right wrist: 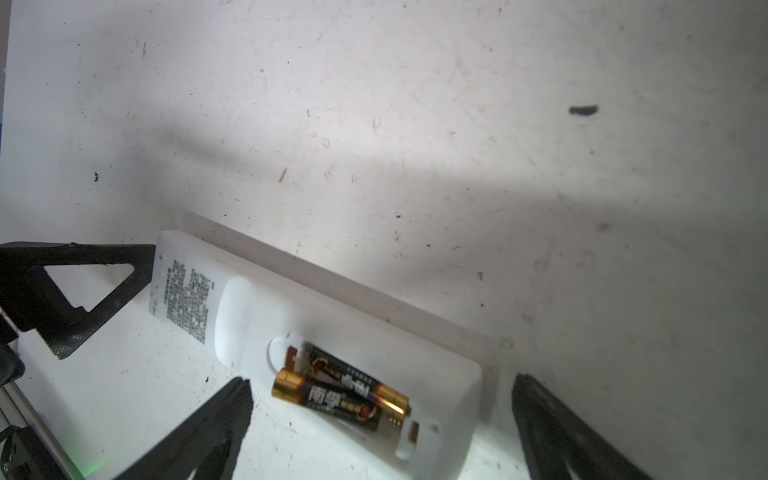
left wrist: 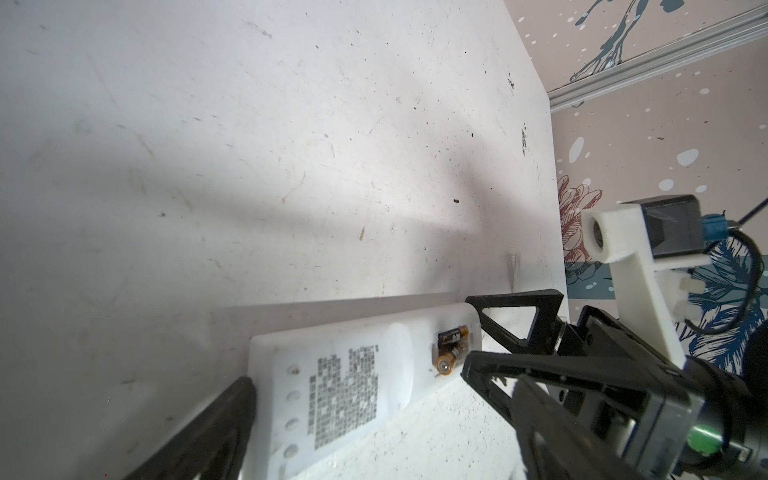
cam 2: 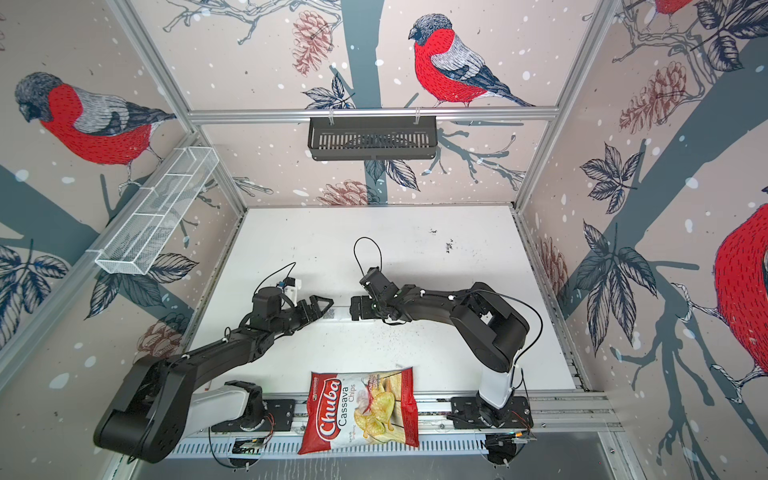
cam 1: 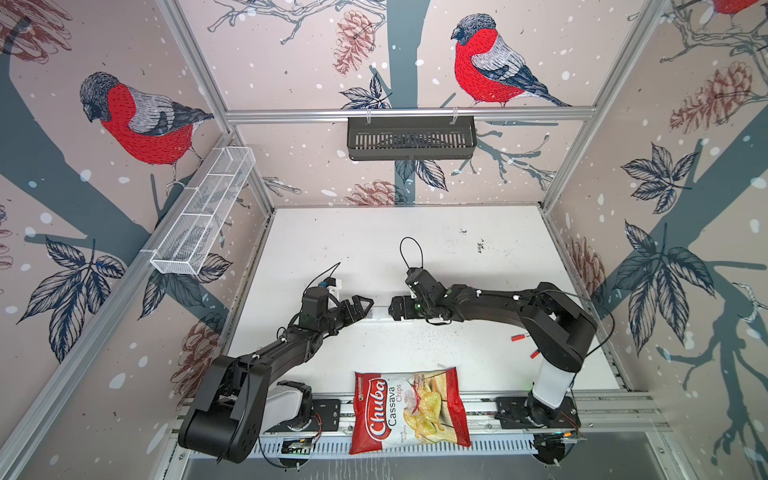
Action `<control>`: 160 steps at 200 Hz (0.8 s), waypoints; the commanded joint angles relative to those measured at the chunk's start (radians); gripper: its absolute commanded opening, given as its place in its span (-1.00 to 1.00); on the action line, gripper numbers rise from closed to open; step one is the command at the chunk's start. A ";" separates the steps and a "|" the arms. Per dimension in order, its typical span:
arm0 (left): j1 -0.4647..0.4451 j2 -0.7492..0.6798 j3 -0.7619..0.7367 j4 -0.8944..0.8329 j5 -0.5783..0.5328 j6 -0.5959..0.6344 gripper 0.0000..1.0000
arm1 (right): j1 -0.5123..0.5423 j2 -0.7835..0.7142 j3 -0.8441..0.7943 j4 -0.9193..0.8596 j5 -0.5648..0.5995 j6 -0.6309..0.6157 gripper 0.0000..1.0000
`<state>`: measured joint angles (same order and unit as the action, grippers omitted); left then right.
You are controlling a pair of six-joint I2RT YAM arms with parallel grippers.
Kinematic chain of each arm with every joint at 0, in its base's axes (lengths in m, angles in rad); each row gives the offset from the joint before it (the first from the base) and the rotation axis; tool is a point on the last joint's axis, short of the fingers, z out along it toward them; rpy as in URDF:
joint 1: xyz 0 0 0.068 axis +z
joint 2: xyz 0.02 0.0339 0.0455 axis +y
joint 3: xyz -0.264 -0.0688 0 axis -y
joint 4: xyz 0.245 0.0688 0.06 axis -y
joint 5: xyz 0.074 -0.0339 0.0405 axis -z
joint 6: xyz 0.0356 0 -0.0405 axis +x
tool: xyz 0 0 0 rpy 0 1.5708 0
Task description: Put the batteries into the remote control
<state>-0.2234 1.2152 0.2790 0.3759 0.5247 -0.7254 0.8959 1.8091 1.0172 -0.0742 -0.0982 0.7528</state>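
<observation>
The remote control (cam 1: 380,312) (cam 2: 341,312) lies back-up on the white table between my two grippers. Its printed label (left wrist: 345,399) is at one end and an open battery bay at the other. Both batteries (right wrist: 345,388) (left wrist: 451,345) lie side by side in that bay, and the nearer one looks tilted with one gold end raised. My left gripper (cam 1: 368,309) (left wrist: 382,436) is open around the label end. My right gripper (cam 1: 392,312) (right wrist: 380,432) is open astride the battery end, with gaps on both sides. Neither holds anything.
A red Chuba chips bag (cam 1: 409,409) lies at the table's front edge over the rail. Two small red-tipped bits (cam 1: 517,337) (cam 1: 535,354) lie near the right arm's base. A black basket (cam 1: 411,137) and a white mesh basket (cam 1: 203,212) hang on the walls.
</observation>
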 commanded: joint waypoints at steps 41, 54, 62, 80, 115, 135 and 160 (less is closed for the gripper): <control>0.000 -0.002 0.005 0.035 0.028 0.017 0.91 | 0.037 0.037 0.047 -0.130 0.074 0.008 0.99; 0.000 -0.001 0.008 0.034 0.028 0.017 0.91 | 0.043 0.041 0.047 -0.133 0.085 0.008 0.99; -0.001 0.001 0.008 0.032 0.028 0.017 0.91 | 0.046 0.043 0.049 -0.136 0.086 0.008 1.00; 0.000 0.003 0.009 0.033 0.029 0.017 0.91 | 0.052 0.041 0.050 -0.140 0.096 0.007 0.98; 0.001 0.005 0.008 0.037 0.030 0.017 0.91 | 0.058 0.047 0.050 -0.146 0.106 0.004 0.93; 0.000 0.001 0.008 0.032 0.029 0.017 0.91 | 0.060 0.050 0.049 -0.144 0.110 0.000 0.91; 0.001 -0.001 0.009 0.025 0.026 0.019 0.91 | 0.062 0.050 0.039 -0.137 0.110 -0.001 0.88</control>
<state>-0.2234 1.2179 0.2813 0.3759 0.5274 -0.7254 0.9543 1.8481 1.0691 -0.1368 0.0322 0.7521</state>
